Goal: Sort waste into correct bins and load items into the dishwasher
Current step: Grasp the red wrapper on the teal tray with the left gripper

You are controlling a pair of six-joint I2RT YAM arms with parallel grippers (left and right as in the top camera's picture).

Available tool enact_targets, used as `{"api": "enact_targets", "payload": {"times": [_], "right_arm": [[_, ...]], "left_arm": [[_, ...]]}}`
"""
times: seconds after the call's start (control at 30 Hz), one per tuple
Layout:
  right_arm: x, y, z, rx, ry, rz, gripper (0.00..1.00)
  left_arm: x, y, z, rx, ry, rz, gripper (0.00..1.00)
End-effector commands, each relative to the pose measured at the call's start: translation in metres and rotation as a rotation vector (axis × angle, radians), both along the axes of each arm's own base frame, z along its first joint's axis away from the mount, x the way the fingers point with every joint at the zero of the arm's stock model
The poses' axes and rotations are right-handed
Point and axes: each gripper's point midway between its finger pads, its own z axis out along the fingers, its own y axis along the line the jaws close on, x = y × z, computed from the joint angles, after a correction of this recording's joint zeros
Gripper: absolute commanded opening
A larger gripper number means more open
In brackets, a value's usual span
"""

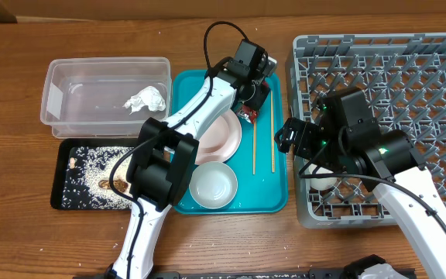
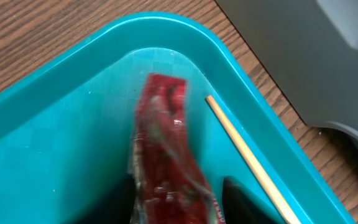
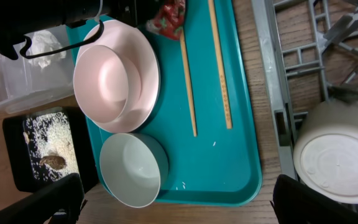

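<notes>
The left gripper [image 2: 179,190] is closing its jaws around the crinkled red foil wrapper [image 2: 166,137]. The wrapper is between them over a corner of the teal tray [image 2: 67,149], close beside one wooden chopstick [image 2: 247,158]; whether its far end touches the tray floor I cannot tell. Foil like this likely weighs almost nothing and is soft and slick — it crumples rather than resists. A firm pinch across a folded middle, not a loose edge, therefore seems the safest hold. Further along the tray lie the pink plate [image 1: 227,133] and pale bowl [image 1: 213,186]. Beyond, on the tabletop, the clear tub [image 1: 107,63] holds the paper napkin [image 1: 147,99] — probably the wrapper's bin too — beside the black tray [image 1: 62,178] of rice [image 1: 91,174]. Farthest off, the right gripper [image 3: 182,202] hovers with jaws spread wide and empty by the grey rack [image 1: 409,70], where a white cup [image 3: 337,162] sits.
</notes>
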Motion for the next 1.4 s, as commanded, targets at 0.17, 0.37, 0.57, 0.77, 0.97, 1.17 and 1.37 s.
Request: {"api": "enact_targets", "payload": {"times": [0.17, 0.37, 0.57, 0.77, 0.97, 1.17, 1.37], "right_arm": [[0.003, -0.003, 0.003, -0.004, -0.013, -0.012, 1.0], [0.002, -0.003, 0.003, -0.006, -0.007, -0.012, 1.0], [0.002, -0.003, 0.002, -0.007, -0.006, -0.012, 1.0], [0.002, -0.003, 0.002, -0.007, -0.004, -0.012, 1.0], [0.001, -0.003, 0.002, -0.007, -0.003, -0.012, 1.0], [0.001, -0.003, 0.002, -0.007, -0.003, -0.013, 1.0], [0.001, -0.003, 0.002, -0.007, -0.004, -0.013, 1.0]], "left_arm": [[0.015, 0.012, 0.022, -0.018, 0.018, 0.096, 0.04], [0.025, 0.057, 0.121, -0.051, 0.039, 0.232, 0.04], [0.004, 0.144, 0.194, 0.04, 0.034, 0.414, 0.04], [-0.016, 0.169, 0.207, -0.051, 0.133, 0.396, 0.04], [-0.024, 0.087, 0.163, -0.071, 0.131, -0.064, 0.74], [0.0, 0.017, 0.082, 0.038, 0.04, -0.227, 0.77], [0.017, 0.007, 0.018, 0.113, 0.042, -0.218, 0.75]]}}
